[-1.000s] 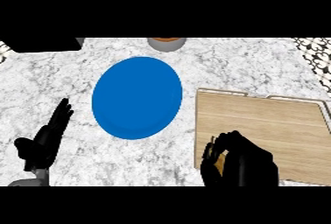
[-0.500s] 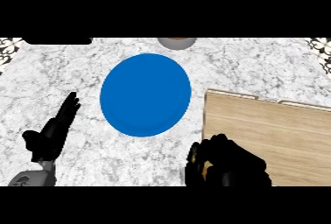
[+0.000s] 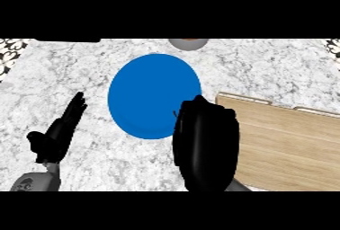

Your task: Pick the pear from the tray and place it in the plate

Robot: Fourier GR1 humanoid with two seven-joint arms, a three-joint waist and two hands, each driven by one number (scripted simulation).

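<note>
Pear itself could not be seen anywhere in the head view; if it was held, it was hidden inside the right hand [image 3: 204,148], whose fingers [image 3: 199,112] were curled over toward the palm. Whether those fingers actually closed on the fruit could not be told, since only the black back of the hand showed.

That right hand sat at about five o'clock of the blue plate [image 3: 154,95], its fingertips overlapping the plate's lower right rim. The plate was a blue disc lying flat on the white marble table [image 3: 279,72], and its surface showed nothing on it.

At three o'clock of the right hand, just beside it, lay the wooden tray [image 3: 292,143], a pale board with a raised light rim along its far edge; the part in view carried nothing. The hand's wrist covered the tray's near left corner.

At nine o'clock of the plate, apart from it, the left hand [image 3: 58,134] rested on the table with its fingers straight and pointing toward twelve o'clock, holding nothing.

At one o'clock of the plate, at the far edge of the view, stood a grey round object [image 3: 186,43], mostly cut off.
</note>
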